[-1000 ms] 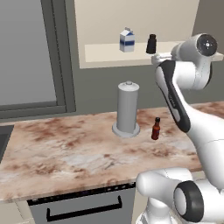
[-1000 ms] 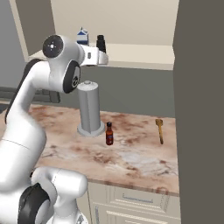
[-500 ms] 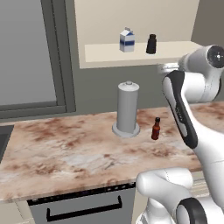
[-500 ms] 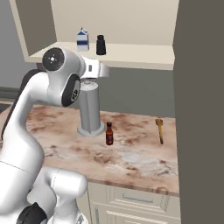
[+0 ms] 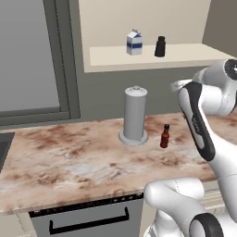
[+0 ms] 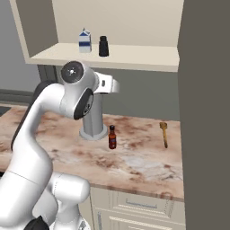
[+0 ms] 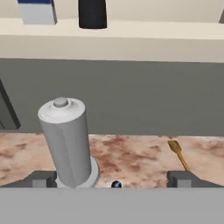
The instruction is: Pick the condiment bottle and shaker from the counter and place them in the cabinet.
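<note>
Hand view: wide-parted, empty jaws above the marbled reddish-brown stone worktop [image 7: 131, 153]; slim dark red-brown condiment bottle [image 5: 165, 136] stands there, squat black shaker [image 5: 160, 46] on the beige cabinet shelf [image 5: 185, 52].

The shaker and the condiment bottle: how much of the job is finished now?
Done: the shaker stands on the cabinet shelf beside the milk carton. In hand: nothing; the gripper jaws are open and empty. Left: the condiment bottle stands on the counter by the grey cylinder.

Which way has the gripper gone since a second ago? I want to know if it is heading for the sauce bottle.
Yes. The gripper has come down and away from the cabinet shelf, where the shaker stands, toward the counter holding the condiment bottle.
</note>
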Motion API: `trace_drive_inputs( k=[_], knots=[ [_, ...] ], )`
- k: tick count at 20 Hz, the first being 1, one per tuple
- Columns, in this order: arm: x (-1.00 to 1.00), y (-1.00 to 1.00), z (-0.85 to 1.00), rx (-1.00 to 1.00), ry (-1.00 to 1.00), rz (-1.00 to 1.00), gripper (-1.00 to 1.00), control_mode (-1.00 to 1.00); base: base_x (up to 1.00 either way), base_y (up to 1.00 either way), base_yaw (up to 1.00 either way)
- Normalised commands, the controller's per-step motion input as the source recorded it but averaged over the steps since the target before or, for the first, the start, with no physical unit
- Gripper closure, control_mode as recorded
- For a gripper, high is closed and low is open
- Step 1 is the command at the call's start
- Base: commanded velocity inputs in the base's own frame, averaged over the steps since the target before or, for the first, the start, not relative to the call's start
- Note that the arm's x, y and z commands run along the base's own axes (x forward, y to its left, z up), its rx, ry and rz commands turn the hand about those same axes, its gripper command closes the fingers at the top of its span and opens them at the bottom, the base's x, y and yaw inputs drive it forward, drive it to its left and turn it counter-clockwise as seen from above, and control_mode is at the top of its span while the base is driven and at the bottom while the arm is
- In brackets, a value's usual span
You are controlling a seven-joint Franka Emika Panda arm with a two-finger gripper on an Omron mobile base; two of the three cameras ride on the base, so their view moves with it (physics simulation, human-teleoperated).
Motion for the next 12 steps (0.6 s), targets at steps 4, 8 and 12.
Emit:
trace_drive_inputs(
  k=[4, 8, 12],
  knots=[
    [0.00, -0.29, -0.52, 0.01, 0.10, 0.14, -1.00, -1.00, 0.00, 0.00, 0.00],
    [0.00, -0.14, -0.61, 0.00, 0.13, 0.13, -1.00, -1.00, 0.00, 0.00, 0.00],
    [0.00, -0.05, -0.63, 0.00, 0.16, 0.12, -1.00, -1.00, 0.00, 0.00, 0.00]
  ],
)
